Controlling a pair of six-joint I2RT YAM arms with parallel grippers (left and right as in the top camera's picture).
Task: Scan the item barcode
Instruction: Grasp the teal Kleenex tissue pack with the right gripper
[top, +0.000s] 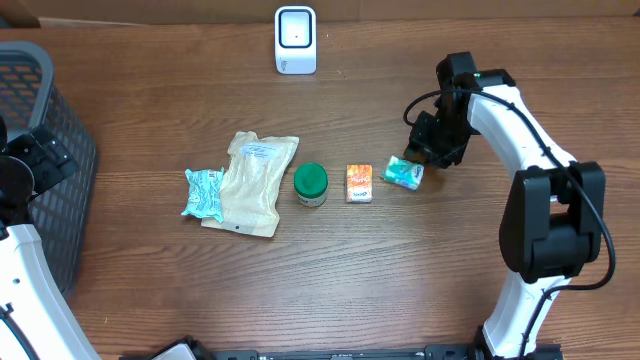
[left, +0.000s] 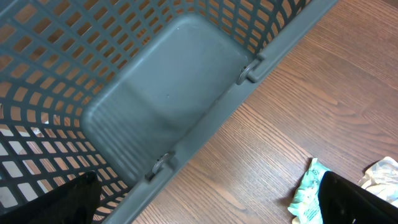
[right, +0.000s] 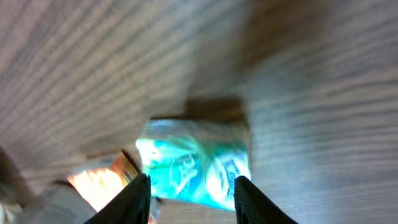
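- Overhead: your item is the teal packet (top: 404, 173). It lies flat on the table (top: 330, 280) at the right end of the row of goods, just right of the orange box (top: 359, 183).
- Overhead: the right gripper (top: 432, 150) sits just beside the packet's upper right edge, so the packet lies to that gripper's left and slightly toward you. Its long axis runs roughly across the table with a slight tilt.
- Overhead: the right arm is plainly the nearer one. The left gripper (top: 42, 152) is far off at the basket (top: 50, 90). The scanner (top: 295, 40) stands well apart from the packet, up and to the left, so I judge you still have to lift the packet and carry it over.
- Left wrist: the left gripper's dark fingers sit at the two bottom corners, spread wide with nothing between them.
- Left wrist: they hang over the basket's rim, and the part of the basket's inside that you can see holds nothing. A teal-and-white pouch (left: 306, 194) lies on the wood beside it.
- Right wrist: the picture is blurred. The fingers (right: 132, 200) stand apart with the teal packet between them and reaching beyond the tips, its long side spanning the gap. You cannot tell whether they press on it or only flank it.
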